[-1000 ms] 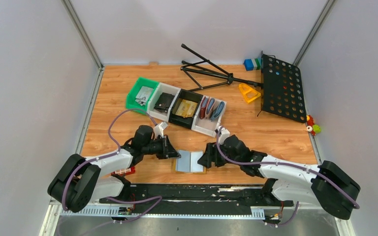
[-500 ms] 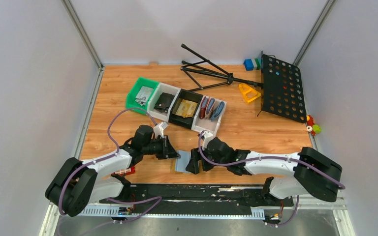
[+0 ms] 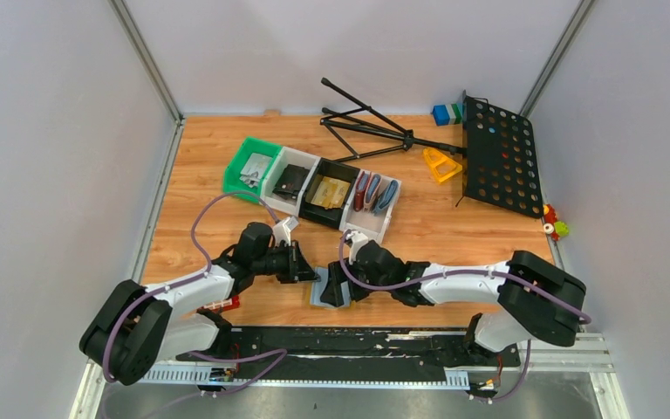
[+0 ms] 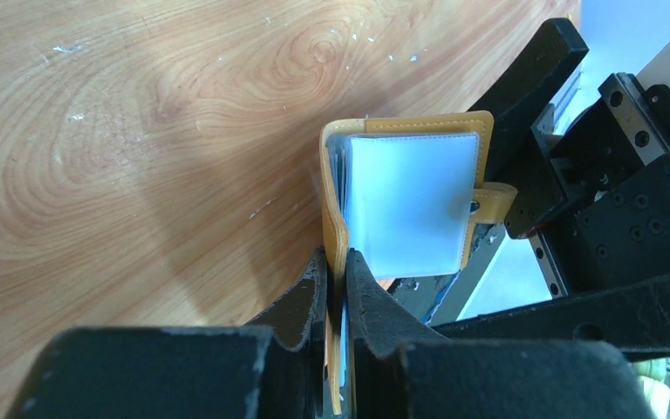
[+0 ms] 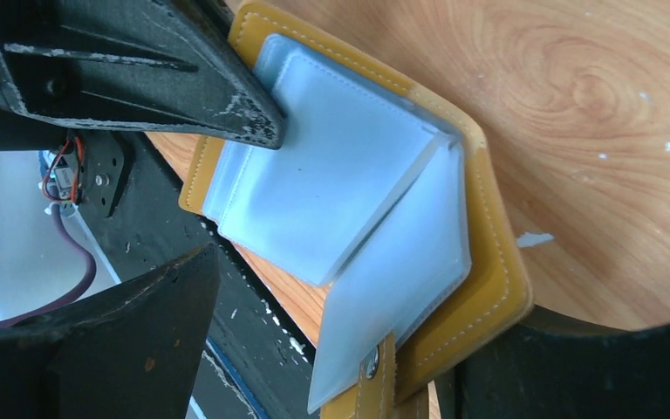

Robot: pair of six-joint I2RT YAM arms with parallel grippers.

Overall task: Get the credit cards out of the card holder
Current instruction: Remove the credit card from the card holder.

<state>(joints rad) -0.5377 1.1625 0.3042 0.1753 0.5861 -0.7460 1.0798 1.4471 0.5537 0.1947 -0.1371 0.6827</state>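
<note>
My left hand [image 4: 335, 275] pinches the open card holder [image 4: 410, 209]; my spread right hand [image 5: 231, 196] may knock it shut.

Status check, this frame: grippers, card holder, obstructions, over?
Left gripper shut on card holder cover. Right gripper open, straddling the sleeves. Holder open, no card showing. Nothing blocking.
</note>
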